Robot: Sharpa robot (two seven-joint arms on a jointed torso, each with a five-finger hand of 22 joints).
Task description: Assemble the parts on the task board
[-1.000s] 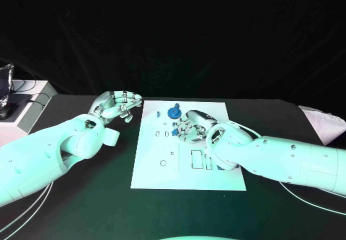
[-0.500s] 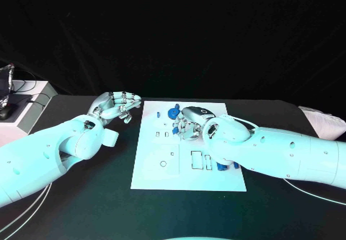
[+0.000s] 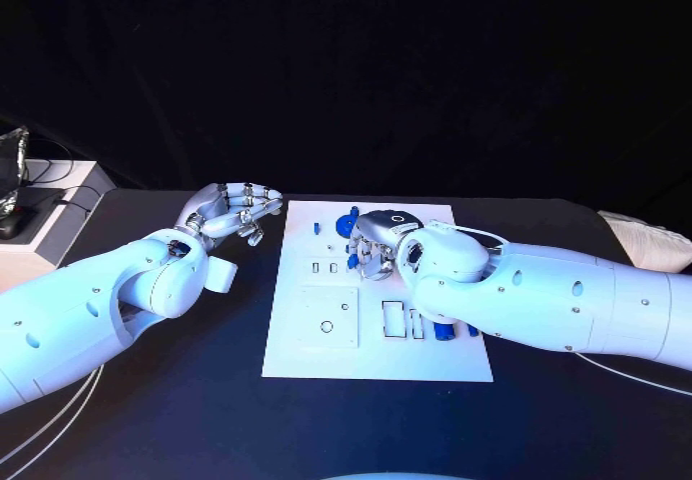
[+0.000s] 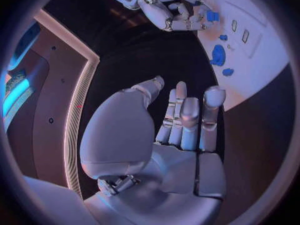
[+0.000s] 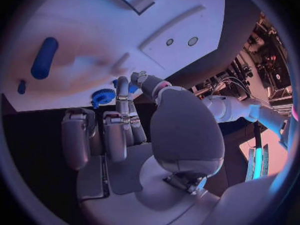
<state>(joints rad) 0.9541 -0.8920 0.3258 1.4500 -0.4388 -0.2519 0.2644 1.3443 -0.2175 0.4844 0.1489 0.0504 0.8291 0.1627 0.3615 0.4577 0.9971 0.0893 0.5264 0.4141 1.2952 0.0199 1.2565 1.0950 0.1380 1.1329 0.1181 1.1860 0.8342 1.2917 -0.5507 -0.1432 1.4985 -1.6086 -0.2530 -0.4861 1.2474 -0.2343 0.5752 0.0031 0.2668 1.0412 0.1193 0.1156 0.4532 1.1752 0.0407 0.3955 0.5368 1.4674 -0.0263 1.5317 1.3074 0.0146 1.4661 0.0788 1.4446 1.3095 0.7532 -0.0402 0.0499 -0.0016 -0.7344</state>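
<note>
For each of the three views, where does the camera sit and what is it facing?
Head view: on the robot's head, looking down at the task board; both arms, left hand, right hand.
Left wrist view: behind the left hand, facing the task board; the right hand is beyond.
Right wrist view: behind the right hand, over the task board.
Shared: the board's blue parts.

Head camera looks down; wrist cameras close; all share task board (image 3: 378,330).
</note>
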